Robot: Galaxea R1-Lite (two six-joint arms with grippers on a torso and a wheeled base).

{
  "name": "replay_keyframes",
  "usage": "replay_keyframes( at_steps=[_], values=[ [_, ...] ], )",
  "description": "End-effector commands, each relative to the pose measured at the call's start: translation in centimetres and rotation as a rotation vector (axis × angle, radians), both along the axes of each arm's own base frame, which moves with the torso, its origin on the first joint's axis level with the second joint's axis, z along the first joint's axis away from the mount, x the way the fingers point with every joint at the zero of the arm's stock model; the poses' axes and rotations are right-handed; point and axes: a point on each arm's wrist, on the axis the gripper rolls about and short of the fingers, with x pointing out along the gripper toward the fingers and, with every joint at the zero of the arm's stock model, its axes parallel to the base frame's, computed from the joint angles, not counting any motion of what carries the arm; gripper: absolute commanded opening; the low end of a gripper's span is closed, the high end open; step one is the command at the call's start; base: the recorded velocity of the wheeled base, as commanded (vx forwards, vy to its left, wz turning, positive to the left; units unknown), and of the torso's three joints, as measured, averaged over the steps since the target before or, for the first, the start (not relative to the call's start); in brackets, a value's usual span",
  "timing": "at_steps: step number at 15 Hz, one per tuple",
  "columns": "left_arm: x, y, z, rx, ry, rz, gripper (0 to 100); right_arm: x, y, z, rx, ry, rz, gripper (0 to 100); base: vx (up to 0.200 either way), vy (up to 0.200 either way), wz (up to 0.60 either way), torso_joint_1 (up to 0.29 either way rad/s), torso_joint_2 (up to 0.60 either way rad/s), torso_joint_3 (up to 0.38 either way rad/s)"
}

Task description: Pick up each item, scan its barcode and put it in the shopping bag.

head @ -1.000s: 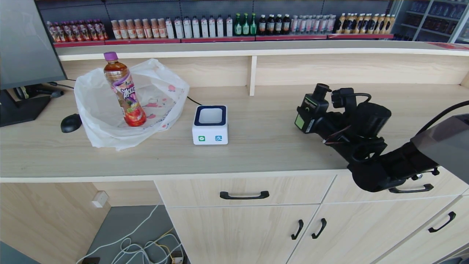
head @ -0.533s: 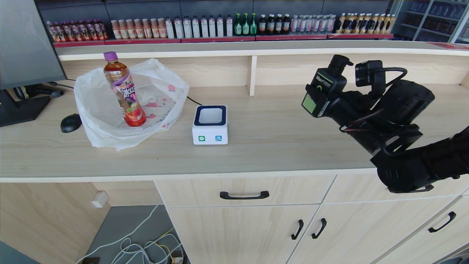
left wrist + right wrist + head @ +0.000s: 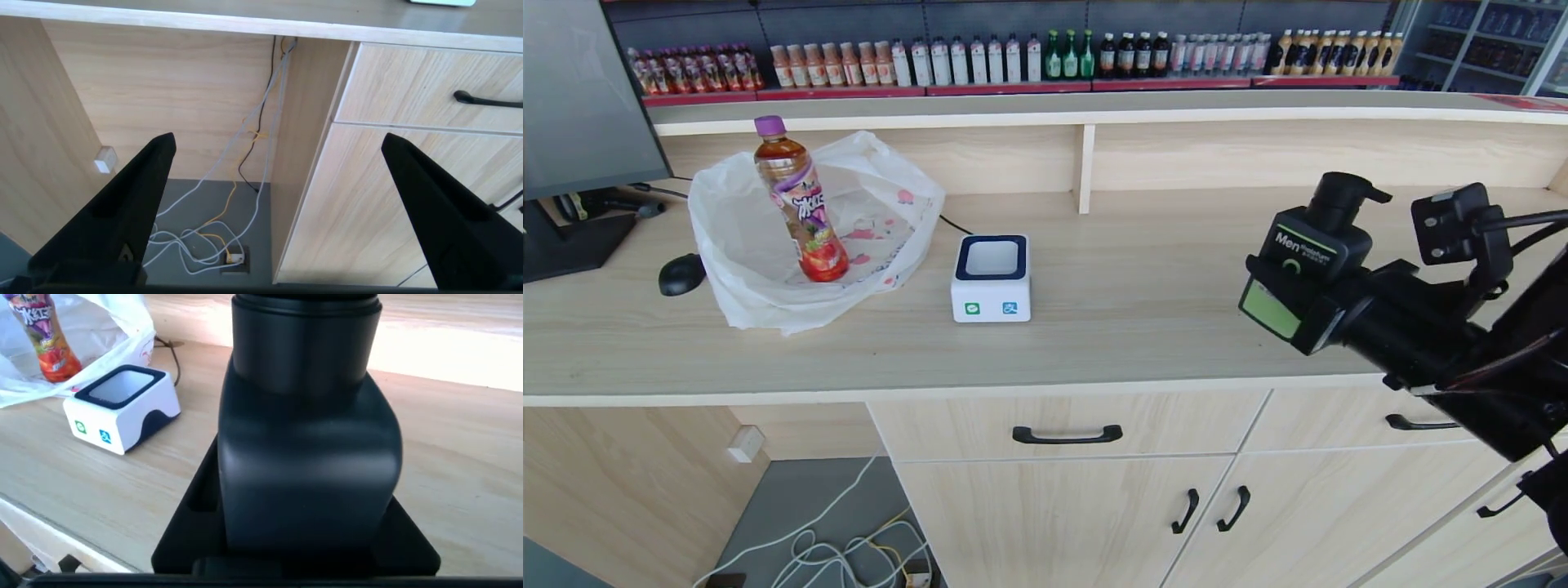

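Right side of the head view: the right pincer (image 3: 1339, 322) is pinching a black pump bottle (image 3: 1311, 245). One of its fingers shows across the front of the bottle's body. The bottle sits tilted, with the pump head up and a green label facing the lower left. It is over the front edge of the tabletop (image 3: 1127, 310), well apart from everything else. In the right wrist view the bottle (image 3: 306, 474) blocks nearly all of the pincer (image 3: 298, 555), and its pump top is cut off at the frame edge.

Centre of the head view: a white scanner box (image 3: 991, 278) with a dark-rimmed window on top stands alone on the tabletop.

Left of that, the white plastic shopping bag (image 3: 735, 269) lies open and crumpled. A purple-capped tea bottle (image 3: 800, 204) stands inside it, leaning slightly. A black mouse (image 3: 681, 273) sits just beside the bag's left edge. A monitor (image 3: 580, 90) is cut off at the upper left.

In its own wrist view the left pincer (image 3: 278, 212) is spread wide with nothing between its two dark fingers (image 3: 114, 220). Behind it are the cabinet front and some cables (image 3: 221, 237) on the floor.
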Motion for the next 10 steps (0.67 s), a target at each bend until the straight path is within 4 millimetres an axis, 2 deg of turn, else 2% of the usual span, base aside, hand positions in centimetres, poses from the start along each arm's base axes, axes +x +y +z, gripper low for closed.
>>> replay_keyframes(
  at_steps=[1,4,7,8,9,10],
  values=[
    [0.0,0.0,0.0,0.0,0.0,0.0,100,-3.0,-0.3,0.5,-0.011,-0.036,0.028,0,0.0,0.0,0.0,0.0,0.0,0.0],
    [0.0,0.0,0.0,0.0,0.0,0.0,100,-4.6,0.3,0.3,-0.017,-0.072,0.08,0,0.0,0.0,0.0,0.0,0.0,0.0],
    [0.0,0.0,0.0,0.0,0.0,0.0,100,-7.4,0.3,-1.8,-0.047,-0.067,0.147,0,0.0,0.0,0.0,0.0,0.0,0.0],
    [0.0,0.0,0.0,0.0,0.0,-0.002,100,-7.6,0.2,-2.0,-0.054,-0.063,0.148,0,0.0,0.0,0.0,0.0,0.0,0.0],
    [0.0,0.0,0.0,0.0,0.0,0.0,100,-8.5,0.1,-3.0,-0.127,-0.076,0.167,0,0.0,0.0,0.0,0.0,0.0,0.0],
    [0.0,0.0,0.0,0.0,0.0,0.0,100,-9.1,0.8,-2.7,-0.18,-0.142,0.238,0,0.0,0.0,0.0,0.0,0.0,0.0]
  ],
)
